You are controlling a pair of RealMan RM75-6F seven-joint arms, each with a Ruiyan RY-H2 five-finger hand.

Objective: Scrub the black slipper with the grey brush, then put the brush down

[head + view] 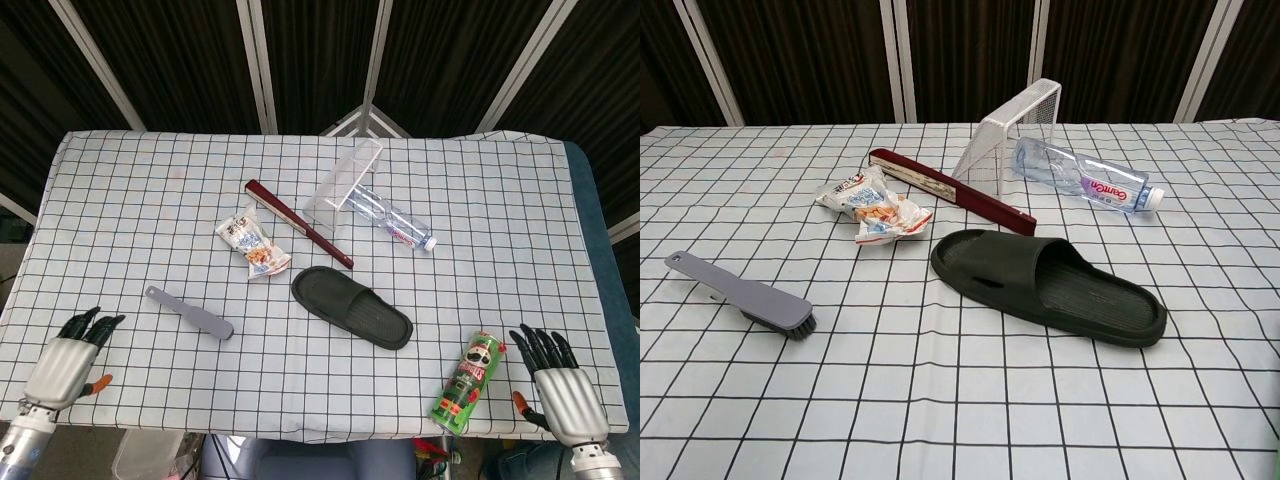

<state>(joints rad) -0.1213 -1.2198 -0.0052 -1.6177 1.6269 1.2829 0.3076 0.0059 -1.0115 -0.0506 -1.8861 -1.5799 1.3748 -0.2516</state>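
Our left hand (68,358) is empty w/ fingers apart; brush (189,312) lies just ahead-right. We should grab its handle, not bristles.

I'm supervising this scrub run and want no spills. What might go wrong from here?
The left hand must reach the grey brush, whose thin handle lies flat on the cloth; fingers may push it away rather than grip it. The snack packet and dark red stick lie close behind the black slipper, so scrubbing strokes may knock them. The right hand sits beside the chip can lying on its side and might roll it.
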